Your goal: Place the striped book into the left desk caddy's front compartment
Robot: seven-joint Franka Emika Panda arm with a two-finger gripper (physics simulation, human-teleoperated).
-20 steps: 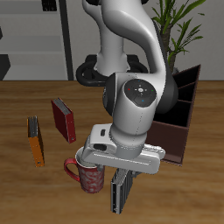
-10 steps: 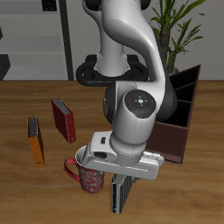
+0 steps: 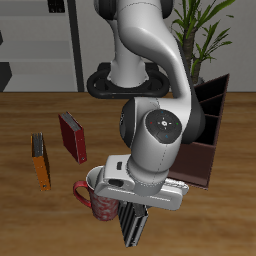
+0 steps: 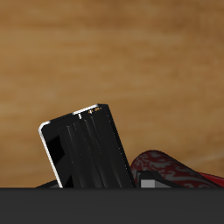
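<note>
The striped book is a thin dark book with fine pale stripes. It stands tilted near the table's front edge, right beside a red patterned mug. My gripper has come down over the book's top edge, and its dark fingers look shut on it. In the wrist view the striped book shows its dark top end close up and leaning. The left desk caddy is a dark maroon-brown open box farther back beside the arm. Its front compartment lies at the lower end.
A red book stands farther back, and an orange book lies beyond it toward the table's side. The mug nearly touches the striped book. A potted plant and a dark round base stand behind the table.
The arm has come down lower over the striped book. The book stood upright before. It now leans and has shifted slightly toward the mug.
</note>
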